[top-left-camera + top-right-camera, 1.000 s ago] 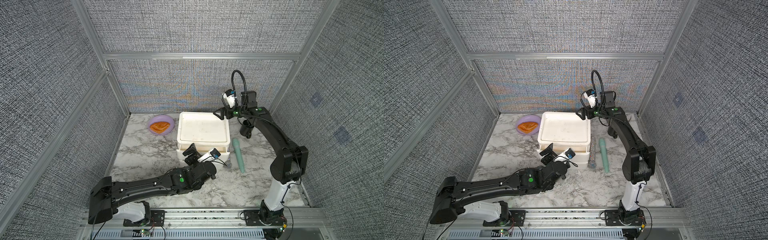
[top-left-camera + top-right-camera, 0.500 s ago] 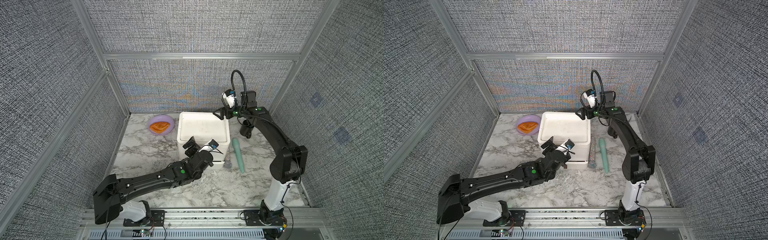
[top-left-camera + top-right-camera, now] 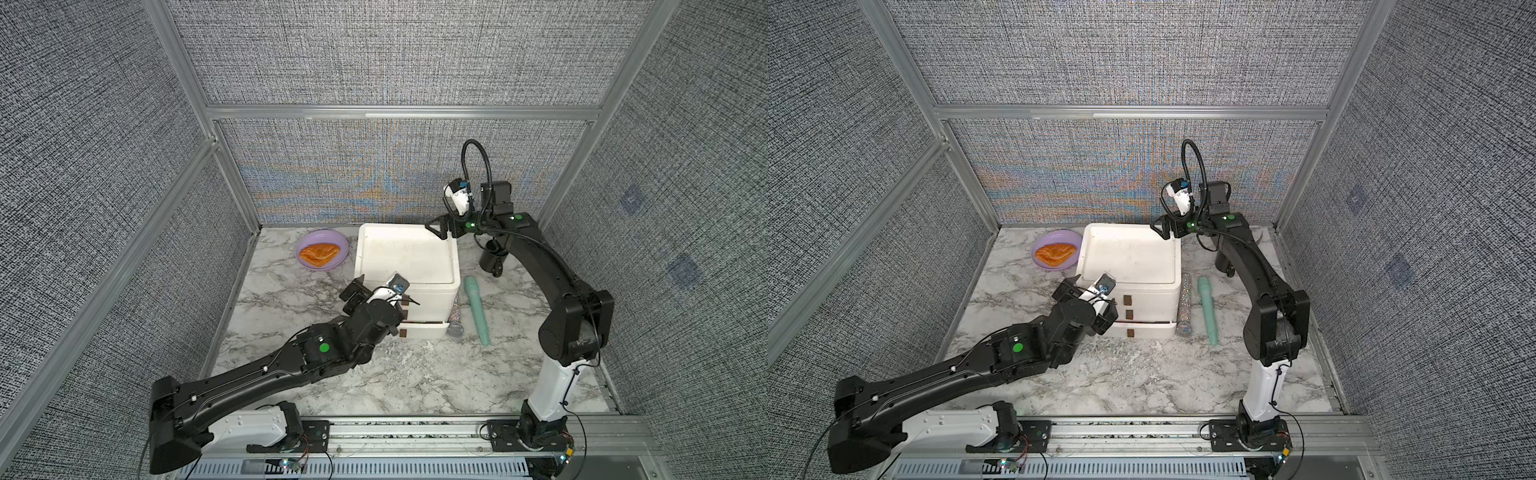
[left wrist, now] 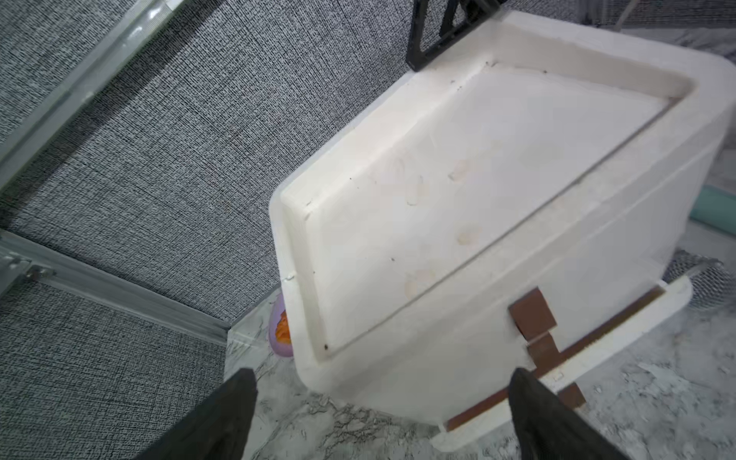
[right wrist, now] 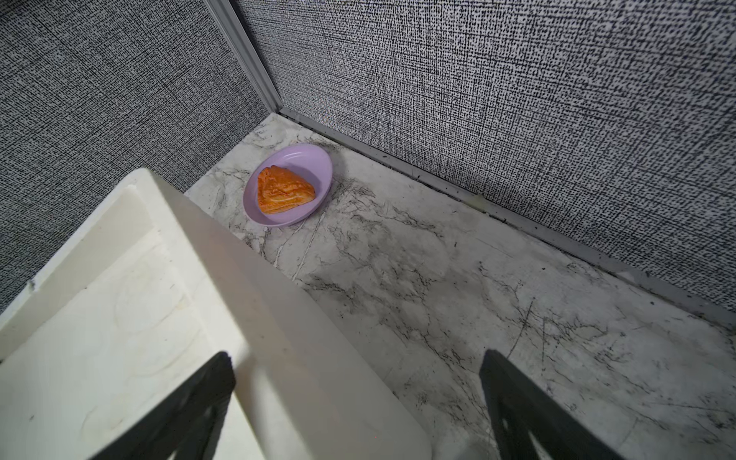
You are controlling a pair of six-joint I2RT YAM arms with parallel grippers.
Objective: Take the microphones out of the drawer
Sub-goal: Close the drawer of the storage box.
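The left gripper (image 3: pixel 1089 302) hung with jaws spread at the drawer unit's (image 3: pixel 1129 253) near left corner. A careless push there could have slid the unit into the glittery microphone (image 3: pixel 1184 307), lying outside the drawer on the marble table (image 3: pixel 1121 374) just beside the unit's right side. The right gripper (image 3: pixel 1163 230), also spread, straddled the far rim.

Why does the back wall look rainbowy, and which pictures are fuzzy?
In both top views the back wall shows rainbow ripples, likely a camera pattern on the woven cloth, not real colour; in the left wrist view the drawer box looks slightly soft; in the right wrist view the pastry is sharp, the near drawer box blurry.
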